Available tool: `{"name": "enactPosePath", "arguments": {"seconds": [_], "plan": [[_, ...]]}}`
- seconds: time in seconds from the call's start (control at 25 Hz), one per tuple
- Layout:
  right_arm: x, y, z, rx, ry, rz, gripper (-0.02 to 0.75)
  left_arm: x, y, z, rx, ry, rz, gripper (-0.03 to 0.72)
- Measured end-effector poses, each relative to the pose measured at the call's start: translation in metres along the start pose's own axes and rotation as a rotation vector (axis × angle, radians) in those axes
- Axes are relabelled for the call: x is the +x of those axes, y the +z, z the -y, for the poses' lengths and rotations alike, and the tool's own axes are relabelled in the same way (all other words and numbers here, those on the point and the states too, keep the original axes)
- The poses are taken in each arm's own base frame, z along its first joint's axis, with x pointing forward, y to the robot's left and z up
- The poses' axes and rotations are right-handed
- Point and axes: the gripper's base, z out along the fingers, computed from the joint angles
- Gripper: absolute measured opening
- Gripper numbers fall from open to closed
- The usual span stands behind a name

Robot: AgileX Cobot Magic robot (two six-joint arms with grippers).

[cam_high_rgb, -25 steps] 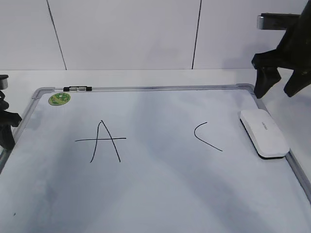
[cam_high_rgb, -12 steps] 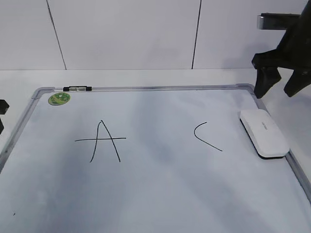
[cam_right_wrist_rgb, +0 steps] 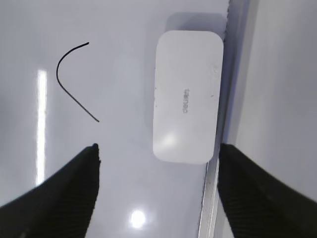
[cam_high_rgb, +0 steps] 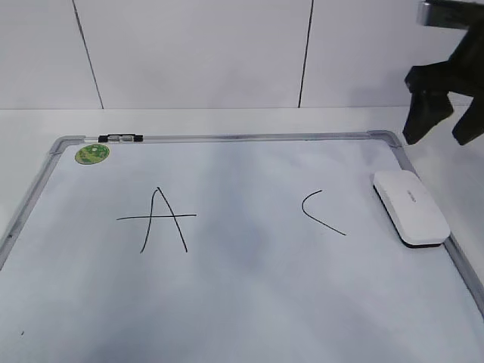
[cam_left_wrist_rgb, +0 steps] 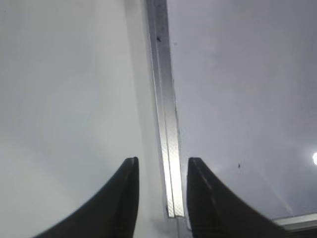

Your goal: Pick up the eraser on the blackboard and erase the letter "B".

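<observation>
Exterior view first: we see the blackboard (cam_high_rgb: 249, 302) lying flat on the white worktop (cam_high_rgb: 227, 119), its silver-grey frame running round a white writing surface. A small round green sticker (cam_high_rgb: 92, 153) sits in its far left corner, just beside a little black clip (cam_high_rgb: 120, 138) on the far frame rail. Two black marks show on the surface — a crossed "A" (cam_high_rgb: 159, 219) on the left and an open-curved "C" (cam_high_rgb: 321, 212) to the right. Between them we can make out no letter "B", only bare board.

The eraser (cam_high_rgb: 411, 206) lies flat at the board's right side, touching or nearly touching the right frame rail, with the "C" just to its left. Nothing is gripping it.

Our right end effector (cam_high_rgb: 446, 113) hangs above the far right corner of the board, clear of the eraser. From the right wrist view its jaws stand wide apart and empty, with the eraser (cam_right_wrist_rgb: 187, 96) lying lengthwise between and beyond them, grey print on its top, and the "C" (cam_right_wrist_rgb: 74, 79) off to the left.

Our left end effector (cam_left_wrist_rgb: 161, 198) shows only in the left wrist view — its two dark fingers are partly open, straddling the board's frame rail (cam_left_wrist_rgb: 166, 144) from above, and they hold nothing.
</observation>
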Motion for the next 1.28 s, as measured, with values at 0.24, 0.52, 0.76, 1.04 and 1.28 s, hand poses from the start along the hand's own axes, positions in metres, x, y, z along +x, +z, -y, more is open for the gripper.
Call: {"name": "enactPosePath", "arguments": {"seconds": [0.24, 0.52, 0.76, 1.04, 1.28], "plan": [[0.043, -0.041, -0.006, 0.001, -0.009, 0.068, 0.588, 0.024, -0.041, 0.009, 0.015, 0.002, 0.096, 0.237], [0.110, -0.095, -0.015, -0.002, -0.027, 0.209, 0.588, 0.064, -0.096, 0.020, 0.014, 0.023, 0.307, 0.235], [0.175, -0.141, -0.023, -0.020, -0.038, 0.404, 0.588, 0.111, -0.136, 0.033, 0.056, 0.043, 0.496, 0.235], [0.250, -0.162, -0.022, 0.043, -0.061, 0.577, 0.588, 0.176, -0.165, 0.043, 0.041, 0.076, 0.701, 0.234], [0.297, -0.161, -0.021, 0.056, -0.055, 0.685, 0.588, 0.211, -0.142, 0.046, 0.053, 0.106, 0.714, 0.234]]}}
